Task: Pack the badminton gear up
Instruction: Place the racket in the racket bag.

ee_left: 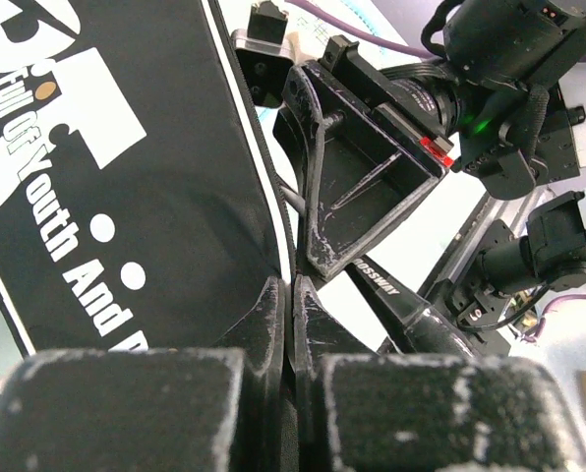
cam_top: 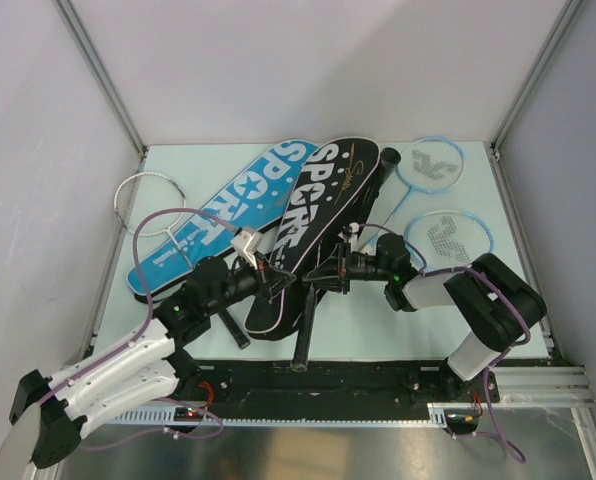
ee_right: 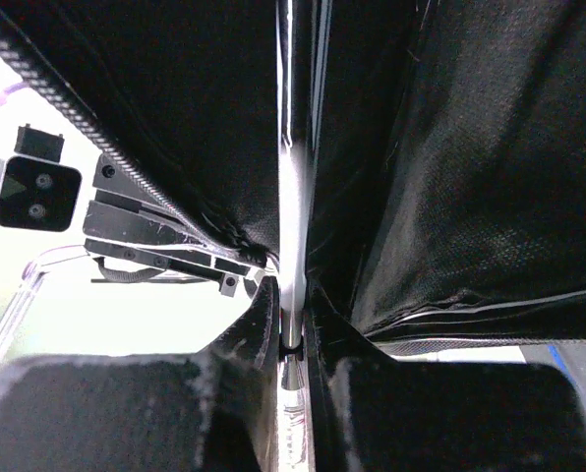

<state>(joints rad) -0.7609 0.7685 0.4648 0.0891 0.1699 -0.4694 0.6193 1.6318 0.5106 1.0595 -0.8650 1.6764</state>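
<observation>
On the pale green table (cam_top: pixel 208 160), two racket-shaped covers printed SPORT lie slanted side by side: the blue cover (cam_top: pixel 218 215) on the left, the black cover (cam_top: pixel 318 205) in the middle. A white racket (cam_top: pixel 148 205) lies at the left, beside the blue cover. Two light-blue rackets lie at the right, one far (cam_top: pixel 430 163), one nearer (cam_top: pixel 448 237). A black tube (cam_top: pixel 388 158) sits at the black cover's far end. The left tool (ee_left: pixel 293 290) has its fingers together, pinching the black cover's piped edge. The right tool (ee_right: pixel 291 295) is clamped on a thin silver racket shaft (ee_right: pixel 295 147) that runs between folds of the black cover.
</observation>
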